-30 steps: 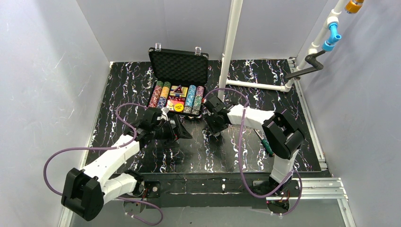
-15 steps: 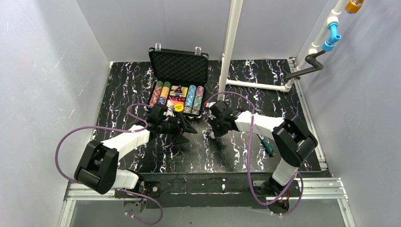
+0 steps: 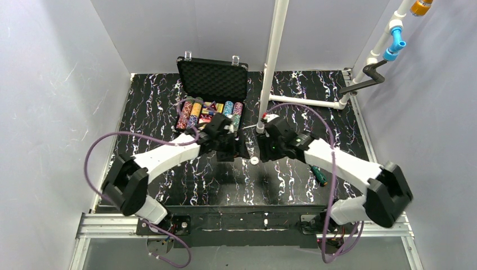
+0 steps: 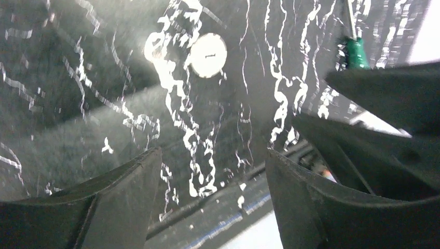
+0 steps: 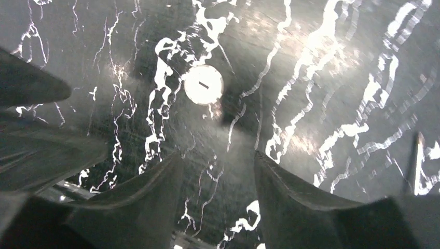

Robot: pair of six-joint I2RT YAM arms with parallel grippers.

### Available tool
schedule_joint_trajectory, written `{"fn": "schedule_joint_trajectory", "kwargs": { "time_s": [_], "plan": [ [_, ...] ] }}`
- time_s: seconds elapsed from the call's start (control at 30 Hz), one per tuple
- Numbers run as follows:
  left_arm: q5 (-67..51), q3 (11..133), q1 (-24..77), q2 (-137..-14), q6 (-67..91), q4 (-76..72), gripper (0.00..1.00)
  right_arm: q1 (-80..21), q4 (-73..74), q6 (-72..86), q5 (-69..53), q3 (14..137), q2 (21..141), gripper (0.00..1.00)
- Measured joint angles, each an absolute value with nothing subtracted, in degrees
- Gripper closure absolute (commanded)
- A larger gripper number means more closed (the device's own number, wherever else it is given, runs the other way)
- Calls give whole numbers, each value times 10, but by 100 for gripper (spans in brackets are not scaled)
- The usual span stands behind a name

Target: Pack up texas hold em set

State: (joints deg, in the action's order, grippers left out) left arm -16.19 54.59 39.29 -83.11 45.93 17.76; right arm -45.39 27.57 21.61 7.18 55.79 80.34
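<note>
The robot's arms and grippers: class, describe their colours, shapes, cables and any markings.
The left arm and right arm match: white link shells, bulky black joint housings, a thin purple cable looping beside each. The left gripper and right gripper are black, each with two broad fingers tapering to the tips. No markings are legible.

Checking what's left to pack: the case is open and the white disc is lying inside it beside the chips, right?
Not quite. The case is open, but the white disc lies on the mat in front of it, outside, not beside the chips. The top external view shows this.
</note>
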Motion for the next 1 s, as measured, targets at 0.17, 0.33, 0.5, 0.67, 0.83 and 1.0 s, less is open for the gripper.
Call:
{"fn": "schedule_joint_trajectory", "kwargs": {
  "time_s": [0.17,0.33,0.5,0.67,0.83,1.0],
  "plan": [
    [-31,699,475,-950,403,263,27,-425,318,305,116,491,663,29],
    [44,819,505,-1074,387,342,32,-371,347,367,132,401,495,27],
    [82,897,521,-1163,385,397,34,-352,350,377,126,373,421,27],
    [99,944,534,-1208,386,430,40,-349,349,377,109,365,441,28],
    [102,955,538,-1216,389,448,40,-348,346,374,93,357,444,28],
    [102,955,537,-1216,393,455,42,-348,342,371,88,357,443,28]
  ]
}}
